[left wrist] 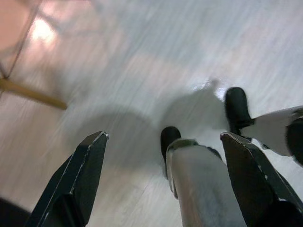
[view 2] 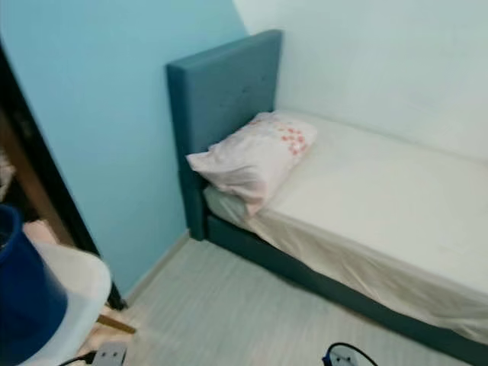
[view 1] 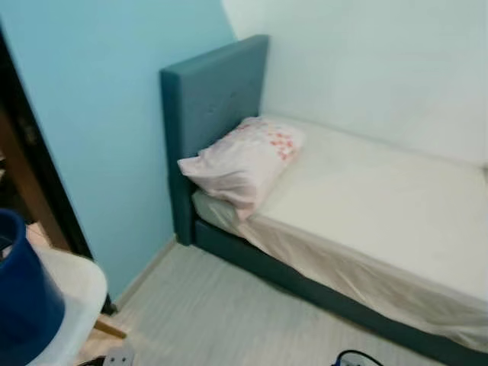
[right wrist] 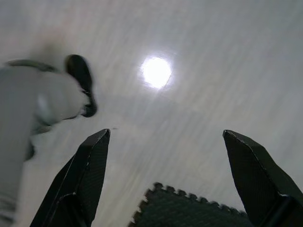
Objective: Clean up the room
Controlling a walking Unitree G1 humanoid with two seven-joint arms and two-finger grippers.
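No legible text, label, brand, number or sign on any surface; the pillow point(view 1: 245, 162) near frame centre carries only a red-pink floral print, no lettering, and the blue container point(view 1: 23, 297) at lower left shows a plain side

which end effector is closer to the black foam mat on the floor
Right. The right end effector hangs open directly over the mat edge. The left end effector hangs open over bare floor above the robot's feet.
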